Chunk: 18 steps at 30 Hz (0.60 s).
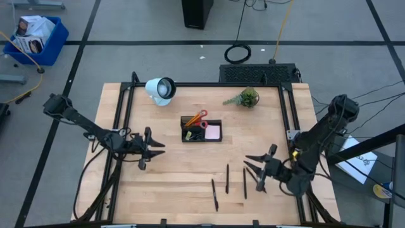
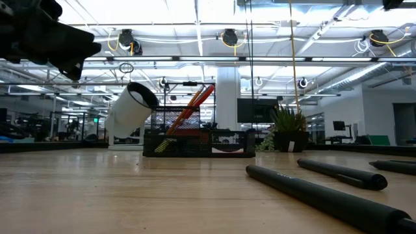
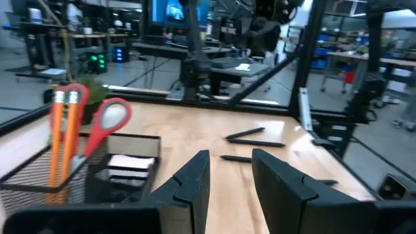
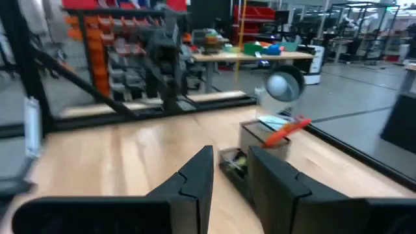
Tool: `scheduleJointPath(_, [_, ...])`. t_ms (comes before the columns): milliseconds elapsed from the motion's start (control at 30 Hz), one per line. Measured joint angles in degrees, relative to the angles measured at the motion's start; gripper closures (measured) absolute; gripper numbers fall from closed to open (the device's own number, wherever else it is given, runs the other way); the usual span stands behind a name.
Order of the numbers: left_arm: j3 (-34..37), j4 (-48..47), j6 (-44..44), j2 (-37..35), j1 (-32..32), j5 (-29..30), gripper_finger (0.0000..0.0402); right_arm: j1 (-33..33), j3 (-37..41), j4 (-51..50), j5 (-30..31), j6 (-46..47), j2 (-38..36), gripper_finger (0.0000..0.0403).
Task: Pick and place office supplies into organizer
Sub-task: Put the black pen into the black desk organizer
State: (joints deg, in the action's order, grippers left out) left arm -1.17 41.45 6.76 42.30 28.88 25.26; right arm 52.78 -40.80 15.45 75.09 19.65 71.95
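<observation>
The black organizer point(image 1: 201, 128) stands mid-table and holds red-handled scissors point(image 1: 199, 118), orange pencils point(image 3: 62, 136) and a pink sticky-note pad point(image 1: 213, 132). Four black pens lie flat on the wood nearer the front: one point(image 1: 227, 174), a second point(image 1: 245, 182), a third and a fourth point(image 1: 214, 194). My left gripper point(image 1: 158, 149) hovers open to the left of the organizer, pointing level toward the table's right; nothing is between its fingers point(image 3: 195, 179). My right gripper point(image 1: 248, 163) hovers open just right of the pens, pointing level toward the organizer point(image 4: 257, 146), also holding nothing.
A white round lamp point(image 1: 159, 88) lies at the back left and a small green plant point(image 1: 247, 97) at the back right. A black mesh panel point(image 1: 259, 73) sits behind the table. Black frame rails point(image 1: 120, 120) run along both sides. Bare wood lies between the grippers.
</observation>
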Motion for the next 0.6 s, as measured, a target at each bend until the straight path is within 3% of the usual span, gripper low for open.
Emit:
scheduleJointPath(233, [0.0,-0.2,-0.2,0.0,0.1,-1.6,0.0284,2.6,-7.5,2.5,0.0,-0.4,8.0,0.0345])
scheduleJointPath(433, [0.0,-0.2,-0.5,0.0,0.0,-1.1,0.0284,2.0,-19.3,6.0,-0.1,-13.1,20.3,0.0386])
scheduleJointPath(600, [0.0,-0.1,-0.4,0.0,0.0,0.3,0.0284,1.8,-19.7,4.0,1.7,-14.3,22.6,0.0401])
